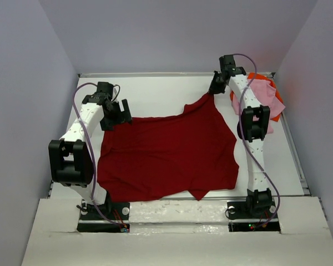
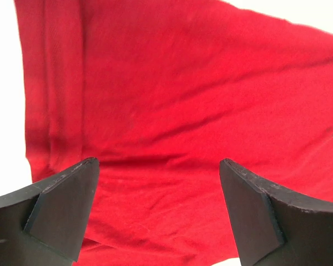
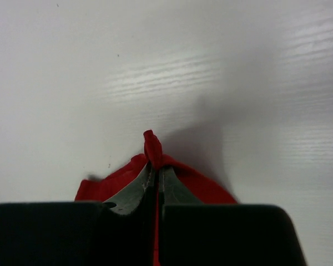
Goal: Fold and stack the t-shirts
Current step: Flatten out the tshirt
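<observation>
Dark red t-shirt (image 1: 166, 155) | corner clamped in right jaws | left jaws apart over cloth

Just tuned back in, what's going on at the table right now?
The right gripper is shut on a far corner of the dark red t-shirt, which lies mostly spread out on the table. The left gripper hangs open over the shirt's left side, holding nothing. The pink t-shirt lies over the orange t-shirt at the far right.
</observation>
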Controlling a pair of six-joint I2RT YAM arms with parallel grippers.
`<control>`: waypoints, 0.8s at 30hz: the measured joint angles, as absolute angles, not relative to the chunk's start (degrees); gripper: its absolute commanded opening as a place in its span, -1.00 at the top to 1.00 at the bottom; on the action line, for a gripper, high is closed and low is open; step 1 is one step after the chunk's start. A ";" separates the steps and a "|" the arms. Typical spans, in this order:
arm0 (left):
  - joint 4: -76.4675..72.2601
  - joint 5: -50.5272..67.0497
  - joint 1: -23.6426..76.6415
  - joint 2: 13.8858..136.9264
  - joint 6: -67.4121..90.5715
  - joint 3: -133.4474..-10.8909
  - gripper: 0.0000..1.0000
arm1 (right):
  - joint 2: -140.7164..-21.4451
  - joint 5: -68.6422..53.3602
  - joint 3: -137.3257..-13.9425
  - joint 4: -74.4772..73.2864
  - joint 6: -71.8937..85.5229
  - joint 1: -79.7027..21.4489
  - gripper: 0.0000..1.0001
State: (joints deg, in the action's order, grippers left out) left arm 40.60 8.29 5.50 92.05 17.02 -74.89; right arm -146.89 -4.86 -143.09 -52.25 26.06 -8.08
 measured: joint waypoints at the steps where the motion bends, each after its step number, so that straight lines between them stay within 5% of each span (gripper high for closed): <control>1: 40.60 7.90 5.39 92.14 16.99 -74.89 -0.98 | -147.46 -5.19 -144.46 -51.79 26.17 -7.57 1.00; 24: 40.69 6.85 -4.03 129.95 19.99 -117.99 -0.98 | -146.69 -10.28 -134.41 -46.92 24.82 -5.63 1.00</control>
State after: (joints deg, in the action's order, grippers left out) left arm 40.69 6.85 -4.03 129.95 19.99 -117.99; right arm -146.69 -10.28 -134.41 -46.92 24.82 -5.63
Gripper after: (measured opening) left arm 0.989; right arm 0.026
